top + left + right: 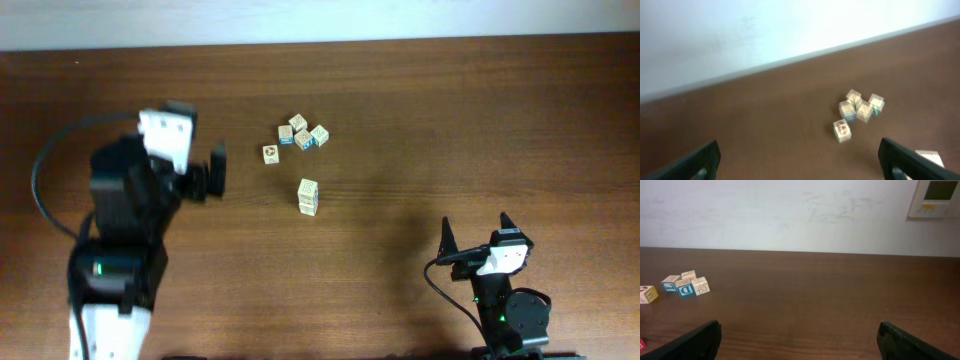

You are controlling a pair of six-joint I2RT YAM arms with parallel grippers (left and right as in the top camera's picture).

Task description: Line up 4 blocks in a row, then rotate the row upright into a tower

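The left end effector [799, 150] hovers over the left part of the worktop [420, 110], fingers spread as wide as they go and holding nothing. It faces the blocks from a short way off, probably so that it can reach in without knocking anything. Its own camera is blurred, and the cubes show only as pale shapes between the two dark fingers.

Right of it, towards the far side, five loose cubes [304, 138] lie in a small huddle, four touching or nearly so and one just apart on the left. They look like bystanders rather than the job.

Just near of that huddle, about mid-worktop, stands the stack of blocks [308, 196], one block on another. From above I cannot count them, and their printed sides hardly show. This stack is likely what the task means, and nothing is touching it. Whether any of its blocks is turned yet I cannot tell.

Far off at the near right, the right end effector [799, 330] hovers above the worktop, fingers fully apart and empty. Its camera looks across bare wood to the wall [790, 210], with the cubes at its far left, so this arm seems parked out of the way.
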